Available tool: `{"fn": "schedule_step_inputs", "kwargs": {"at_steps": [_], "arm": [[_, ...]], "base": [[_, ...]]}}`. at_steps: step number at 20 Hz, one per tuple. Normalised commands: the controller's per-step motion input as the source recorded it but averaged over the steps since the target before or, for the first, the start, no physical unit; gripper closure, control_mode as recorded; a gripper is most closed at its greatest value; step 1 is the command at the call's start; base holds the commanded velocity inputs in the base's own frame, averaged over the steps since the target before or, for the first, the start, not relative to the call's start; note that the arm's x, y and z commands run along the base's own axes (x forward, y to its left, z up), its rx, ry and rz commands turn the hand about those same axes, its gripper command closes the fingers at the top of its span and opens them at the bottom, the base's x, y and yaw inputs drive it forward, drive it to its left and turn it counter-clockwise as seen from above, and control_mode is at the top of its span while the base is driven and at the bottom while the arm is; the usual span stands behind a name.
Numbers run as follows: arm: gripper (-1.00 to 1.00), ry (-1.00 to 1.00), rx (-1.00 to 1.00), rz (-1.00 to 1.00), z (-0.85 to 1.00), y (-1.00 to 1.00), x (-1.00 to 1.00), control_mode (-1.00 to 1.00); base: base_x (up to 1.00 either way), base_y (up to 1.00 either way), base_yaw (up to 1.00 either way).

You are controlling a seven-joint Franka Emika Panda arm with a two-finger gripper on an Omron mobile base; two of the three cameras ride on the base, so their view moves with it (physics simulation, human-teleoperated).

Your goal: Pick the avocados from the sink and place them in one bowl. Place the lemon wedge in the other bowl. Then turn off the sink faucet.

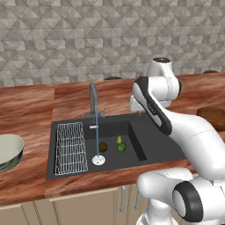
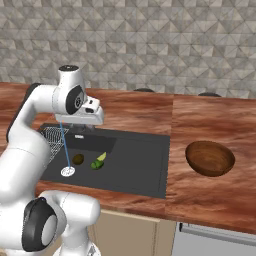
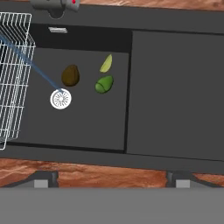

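Above the sink point(image 3: 175, 96), the gripper point(image 3: 113, 179) hangs with jaws spread wide and empty. In the basin's back half lie the dark avocado point(image 3: 70, 75), the green avocado point(image 3: 104, 84) and the lemon wedge point(image 3: 106, 64) — probably light, firm and wet-slick — best pinched across their middles.

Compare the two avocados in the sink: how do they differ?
Colour: the brown avocado is dark olive-brown, while the green avocado is bright green.
Place: the brown avocado lies close to the drain; the green avocado lies farther from it, just beside the lemon wedge.
Shared: both are small, roundish, and lie loose in the same basin of the sink.
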Motion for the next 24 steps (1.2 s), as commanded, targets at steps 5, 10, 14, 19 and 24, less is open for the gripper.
{"fn": "schedule_step_inputs", "kwargs": {"at_steps": [5, 10, 14, 19, 24], "arm": [[-1.00, 0.00, 0.00, 0.00, -0.29, 0.18, -0.02, -1.00], [-1.00, 0.00, 0.00, -0.03, -0.15, 0.20, 0.00, -1.00], [-1.00, 0.00, 0.00, -0.06, 0.00, 0.21, 0.00, -1.00], [-1.00, 0.00, 0.00, -0.05, 0.00, 0.15, 0.00, -1.00], [-1.00, 0.00, 0.00, -0.10, -0.01, 0.03, 0.00, -1.00]], "base": [[0.00, 0.00, 0.00], [0.00, 0.00, 0.00], [0.00, 0.00, 0.00], [0.00, 0.00, 0.00], [0.00, 0.00, 0.00]]}}
